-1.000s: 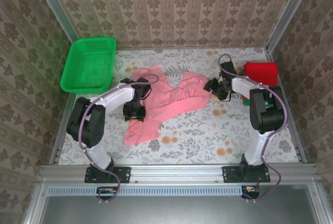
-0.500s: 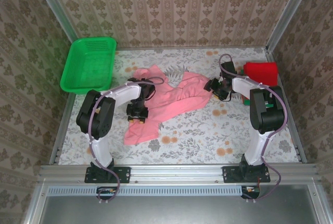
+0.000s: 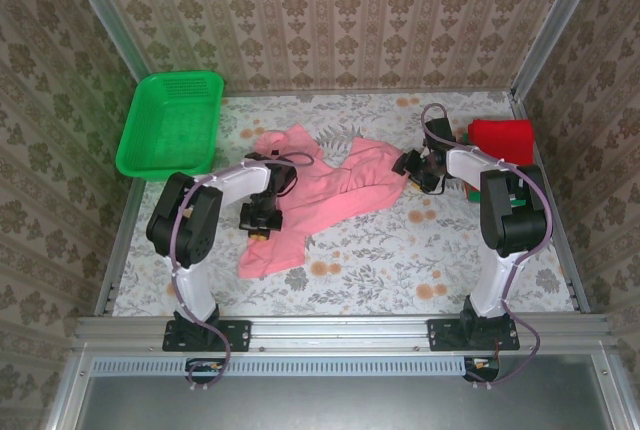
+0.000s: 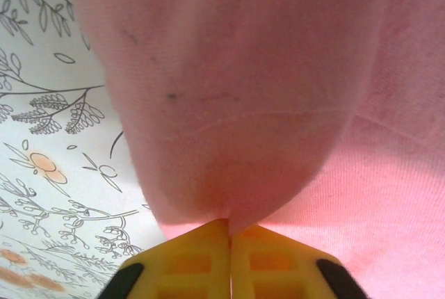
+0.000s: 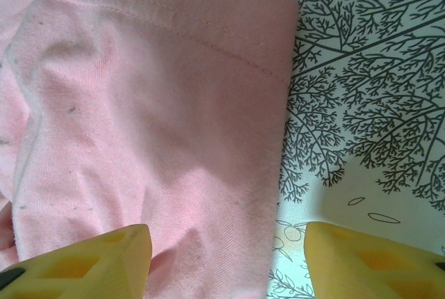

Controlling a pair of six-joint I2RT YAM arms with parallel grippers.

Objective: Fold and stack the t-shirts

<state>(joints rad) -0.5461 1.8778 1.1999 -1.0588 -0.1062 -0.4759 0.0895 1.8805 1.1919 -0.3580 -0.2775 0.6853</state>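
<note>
One pink t-shirt (image 3: 335,182), pinched in left hand (image 4: 229,228), under spread right hand (image 5: 227,252)

— The shirts?
— A plain light pink t-shirt (image 3: 340,190) and a solid red t-shirt (image 3: 502,140).
— The bench (image 3: 400,250)?
— White, with grey branches and orange flowers (the walls (image 3: 350,20) are beige damask). Basket (image 3: 170,122) bright green, fingers (image 5: 104,254) yellow.

Left pincer (image 3: 259,227) now lower on pink t-shirt (image 3: 335,185)
</note>
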